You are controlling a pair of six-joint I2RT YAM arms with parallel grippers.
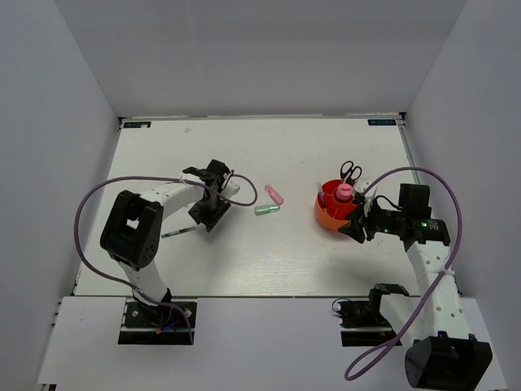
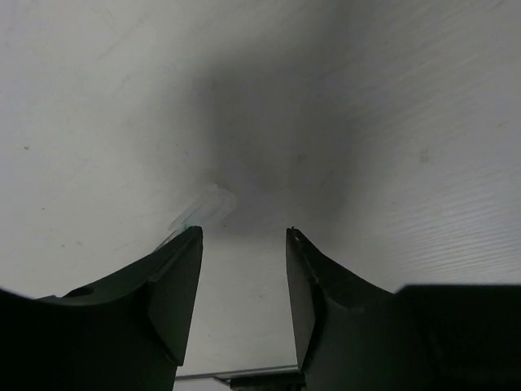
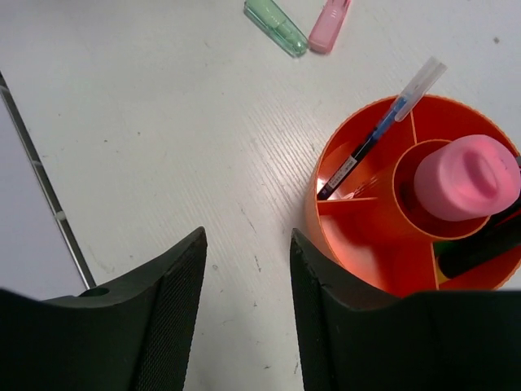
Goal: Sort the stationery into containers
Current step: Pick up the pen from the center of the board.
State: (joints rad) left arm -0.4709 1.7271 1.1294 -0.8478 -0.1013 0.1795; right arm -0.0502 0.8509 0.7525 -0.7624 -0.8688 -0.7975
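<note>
The orange-red cup (image 1: 326, 217) is standing on the right half of the table (image 1: 269, 269), well inside its edges. It is holding the fat pink tube (image 3: 466, 177) in its centre well, the black-handled scissors (image 1: 351, 171) at the far side, a green-black marker (image 3: 480, 252) in an outer compartment, and a blue pen (image 3: 374, 142) that is leaning out over the rim. The pink marker (image 1: 274, 195) and the pale green marker (image 1: 267, 209) are lying almost touching in the open middle of the table, with free room all around them. A thin pen (image 1: 179, 233) is lying on the left, partly under the left arm.

The right gripper (image 3: 248, 236) is hovering just beside the near wall of the cup, its fingers spread moderately wide and holding nothing. The left gripper (image 2: 244, 236) is pointing down at the board, fingers likewise apart and empty; the thin pen's clear cap is showing just beyond one fingertip, outside the gap.

The tabletop is white and faintly scuffed, and plain pale walls are enclosing it on three sides.
</note>
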